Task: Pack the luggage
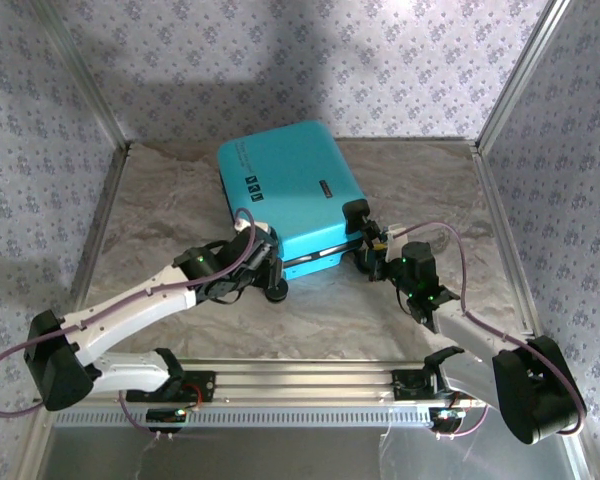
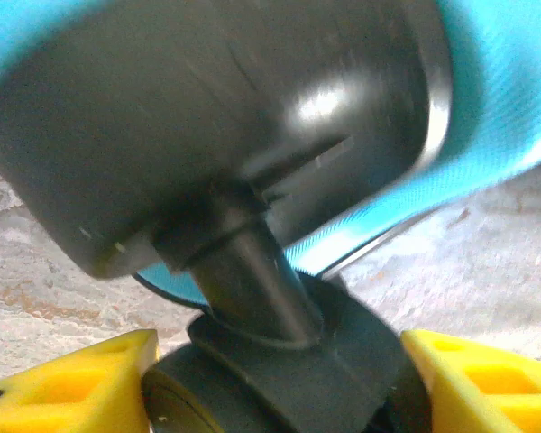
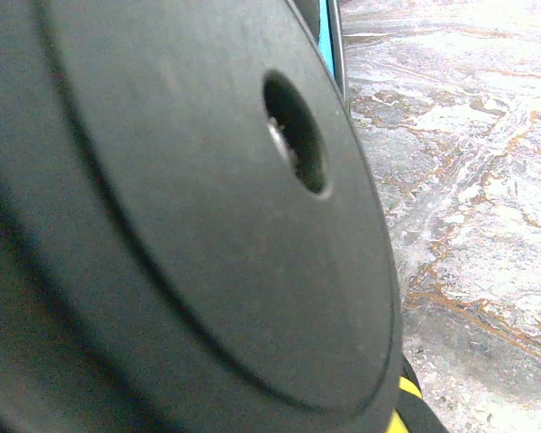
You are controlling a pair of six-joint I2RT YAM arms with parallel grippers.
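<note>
Marbled tabletop (image 1: 330, 320); closed luggage (image 1: 290, 185); left gripper (image 2: 279, 383) astride wheel (image 2: 216, 401).

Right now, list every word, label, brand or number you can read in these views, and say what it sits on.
Nothing is clear enough to quote.
Row of small dark square marks on the luggage lid: too small to read.
Small dark logo plate on the same lid: too small to read.
Black left wheel and black right wheel, seen close up: no lettering.
</note>
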